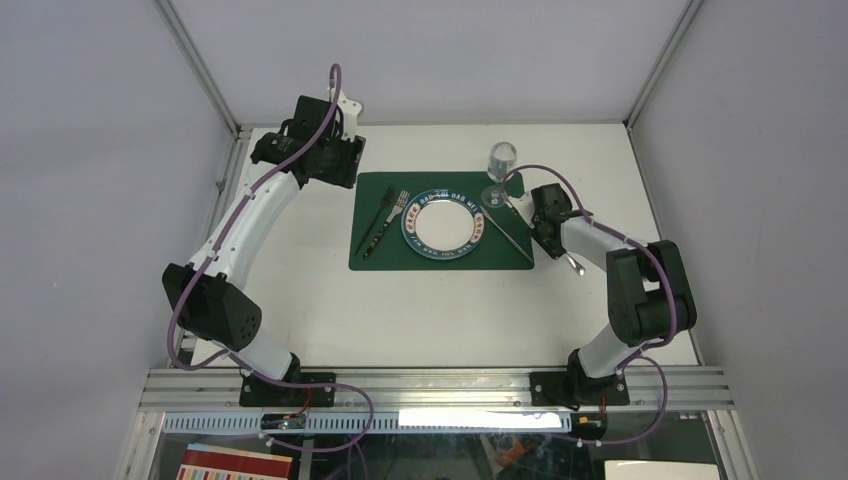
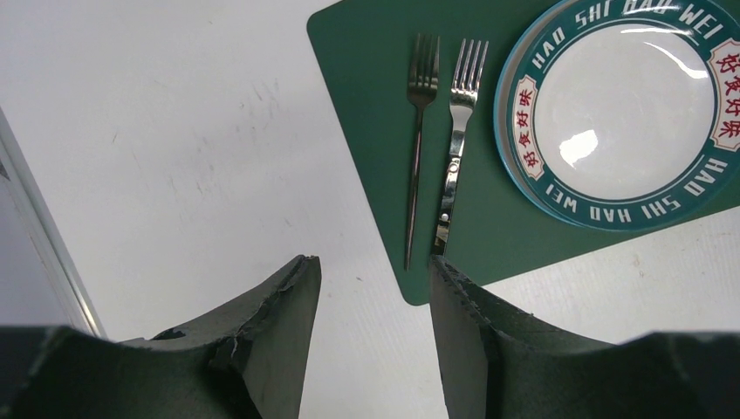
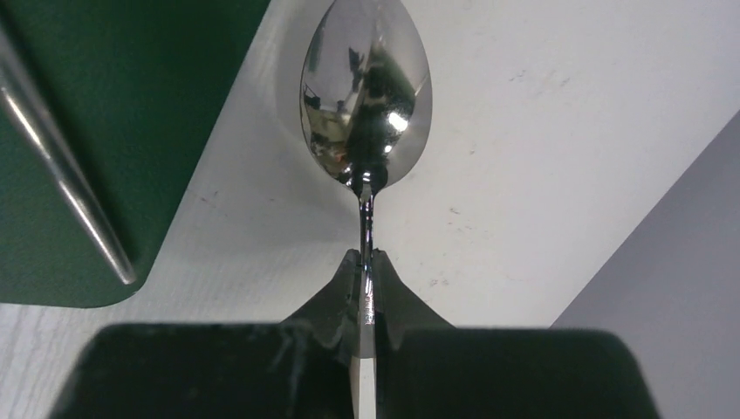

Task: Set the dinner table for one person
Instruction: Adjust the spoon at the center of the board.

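Your right pincer (image 3: 366,262) is clamped on the handle of the spoon (image 3: 366,105), whose bowl sits straight ahead over the white desk (image 3: 541,157), just right of the green placemat (image 3: 105,105). Your left pincer (image 2: 371,271) stands parted and empty above bare desk. Ahead of it lie a dark fork (image 2: 422,78), a shiny fork (image 2: 462,87), then the plate (image 2: 624,113).

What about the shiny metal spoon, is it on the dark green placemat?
No, the shiny metal spoon is pinched in the right pincer over the white tabletop, beside the dark green placemat.
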`<action>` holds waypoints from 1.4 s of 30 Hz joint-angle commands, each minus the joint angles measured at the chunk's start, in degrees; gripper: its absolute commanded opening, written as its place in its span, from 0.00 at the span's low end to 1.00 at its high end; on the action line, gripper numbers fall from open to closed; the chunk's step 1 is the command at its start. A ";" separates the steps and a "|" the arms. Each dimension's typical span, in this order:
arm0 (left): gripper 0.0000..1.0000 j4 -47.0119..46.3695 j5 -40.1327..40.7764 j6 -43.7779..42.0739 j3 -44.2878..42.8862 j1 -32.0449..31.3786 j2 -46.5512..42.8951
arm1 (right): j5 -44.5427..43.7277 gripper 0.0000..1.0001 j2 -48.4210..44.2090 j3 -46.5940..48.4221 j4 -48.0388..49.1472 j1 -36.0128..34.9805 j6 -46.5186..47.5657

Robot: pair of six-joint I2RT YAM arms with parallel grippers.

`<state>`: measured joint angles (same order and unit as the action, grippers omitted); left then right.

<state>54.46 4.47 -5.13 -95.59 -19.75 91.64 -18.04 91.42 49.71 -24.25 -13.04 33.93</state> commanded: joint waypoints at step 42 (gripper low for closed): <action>0.58 13.26 -62.45 -18.83 -13.45 -17.42 24.75 | 61.61 0.00 -5.59 23.45 -51.94 -1.43 11.99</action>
<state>66.81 -53.34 -19.81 -105.82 -33.43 112.90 45.06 86.46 70.57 -79.22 -13.82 47.86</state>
